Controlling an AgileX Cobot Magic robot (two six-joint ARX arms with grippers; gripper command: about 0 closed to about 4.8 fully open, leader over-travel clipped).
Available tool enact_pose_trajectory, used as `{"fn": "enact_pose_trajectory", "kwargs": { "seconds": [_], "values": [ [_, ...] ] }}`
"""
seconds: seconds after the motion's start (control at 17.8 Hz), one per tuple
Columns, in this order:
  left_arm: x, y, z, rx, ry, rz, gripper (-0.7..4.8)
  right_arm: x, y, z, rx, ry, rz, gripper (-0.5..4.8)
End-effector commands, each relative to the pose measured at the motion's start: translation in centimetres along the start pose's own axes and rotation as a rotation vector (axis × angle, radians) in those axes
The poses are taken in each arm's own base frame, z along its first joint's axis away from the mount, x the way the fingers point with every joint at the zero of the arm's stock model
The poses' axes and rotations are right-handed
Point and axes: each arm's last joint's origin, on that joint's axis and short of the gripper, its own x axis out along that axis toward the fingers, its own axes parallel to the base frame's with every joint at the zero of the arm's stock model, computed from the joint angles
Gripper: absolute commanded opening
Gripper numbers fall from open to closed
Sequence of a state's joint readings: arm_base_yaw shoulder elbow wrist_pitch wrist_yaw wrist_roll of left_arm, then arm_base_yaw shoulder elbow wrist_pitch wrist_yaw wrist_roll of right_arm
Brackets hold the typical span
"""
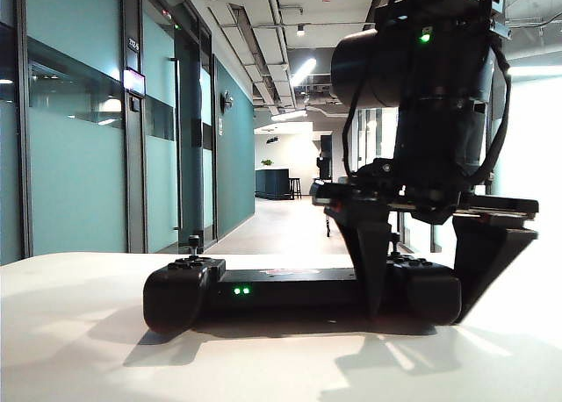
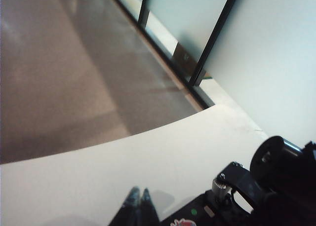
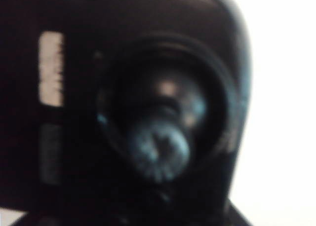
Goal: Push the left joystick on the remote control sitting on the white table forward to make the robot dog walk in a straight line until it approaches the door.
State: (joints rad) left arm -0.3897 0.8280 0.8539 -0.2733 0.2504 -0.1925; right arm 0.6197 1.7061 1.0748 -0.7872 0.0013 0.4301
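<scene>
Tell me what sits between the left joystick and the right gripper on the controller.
In the exterior view, the remote control's flat middle bar with two green lights spans between the left joystick and the right gripper.

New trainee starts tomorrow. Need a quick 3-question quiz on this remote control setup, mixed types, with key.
1. True or false: the right hand, open, straddles the right end of the remote control.
2. The left joystick is: A) upright, untouched B) pinched by the right hand C) hidden.
3. Where is the left hand?
Key: 1 true. 2 A. 3 Over the white table beside the remote control, fingers together.
</scene>
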Motion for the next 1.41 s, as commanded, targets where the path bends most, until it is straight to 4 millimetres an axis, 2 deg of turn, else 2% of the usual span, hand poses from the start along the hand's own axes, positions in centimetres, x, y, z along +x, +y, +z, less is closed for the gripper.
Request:
{"fn": "enact_pose_trajectory", "kwargs": {
  "seconds": [0.06,0.23,0.34,0.39,0.45,0.62,0.79,0.9,1.01,1.18,1.41],
  "values": [
    [-1.9,-0.7,1.1,0.037,-0.007,0.002,-0.06,-1.7,0.2,0.4,-0.027,0.02,-0.004,3.69],
    [-4.0,-1.3,1.2,0.046,-0.043,-0.003,-0.05,-4.9,0.6,0.8,-0.074,0.034,-0.012,3.6],
    [-5.1,-1.5,1.0,0.047,-0.052,0.014,-0.05,-7.6,0.6,0.6,-0.09,-0.026,0.017,2.75],
    [-5.8,-1.5,0.7,0.045,-0.047,0.05,-0.06,-9.4,0.5,0.1,-0.099,-0.079,0.039,1.82],
    [-6.5,-1.5,0.4,0.048,-0.04,0.085,-0.05,-11.8,0.1,-0.7,-0.104,-0.155,0.07,0.07],
    [-7.4,-1.4,-1.4,0.055,-0.055,0.083,-0.06,-16.2,-0.9,-2.6,-0.15,-0.376,0.089,-0.06],
    [-7.8,-1.0,-4.0,0.064,-0.099,0.078,-0.05,-19.0,-1.5,-4.6,-0.225,-0.673,0.066,-0.05],
    [-7.7,-0.7,-5.4,0.071,-0.131,0.072,-0.05,-18.9,-2.1,-6.2,-0.243,-0.849,0.123,-0.06],
    [-7.4,-0.3,-7.0,0.113,-0.146,0.065,-0.05,-17.8,-2.6,-7.5,-0.249,-0.966,0.157,-0.06],
    [-6.8,0.3,-8.9,0.125,-0.198,0.072,-0.06,-16.6,-3.2,-8.5,-0.252,-0.956,0.156,-0.05],
    [-5.9,1.0,-11.0,0.13,-0.275,0.108,-0.06,-16.1,-3.2,-8.6,-0.259,-0.915,0.143,-0.05]
  ]
}}
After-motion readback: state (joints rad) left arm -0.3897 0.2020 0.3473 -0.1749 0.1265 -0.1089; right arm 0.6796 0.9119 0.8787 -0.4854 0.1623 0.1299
